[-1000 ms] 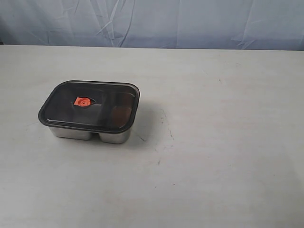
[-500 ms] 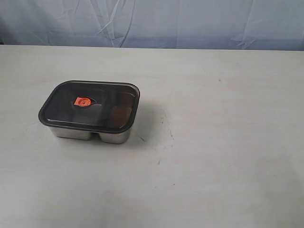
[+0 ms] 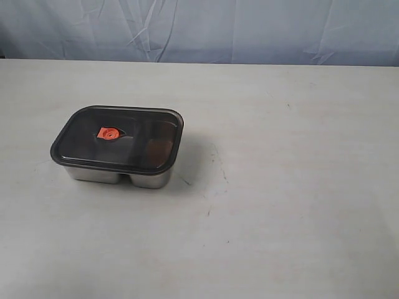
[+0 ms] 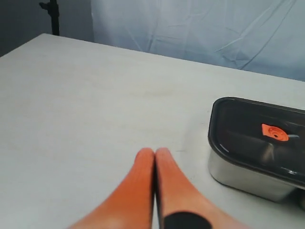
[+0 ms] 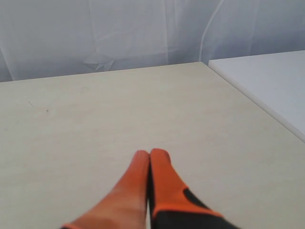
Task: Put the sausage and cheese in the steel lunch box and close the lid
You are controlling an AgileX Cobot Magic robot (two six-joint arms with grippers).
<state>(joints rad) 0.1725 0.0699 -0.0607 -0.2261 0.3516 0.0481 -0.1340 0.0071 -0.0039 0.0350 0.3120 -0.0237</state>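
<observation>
The steel lunch box (image 3: 115,175) stands on the table's left half with the dark smoky lid (image 3: 124,146) lying flat on it, its orange-red valve (image 3: 108,132) up. Through the lid I see only dim shapes, so the sausage and the cheese stay hidden. Neither arm appears in the exterior view. In the left wrist view my left gripper (image 4: 154,152) is shut and empty, a short way from the lunch box (image 4: 248,174) and its lid (image 4: 257,129). Over bare table, my right gripper (image 5: 149,154) is shut and empty too.
A pale blue cloth backdrop (image 3: 199,28) hangs behind the table's far edge. The right wrist view shows a white surface (image 5: 267,81) beyond the table's side edge. A dark stand (image 4: 53,14) rises past the far corner in the left wrist view.
</observation>
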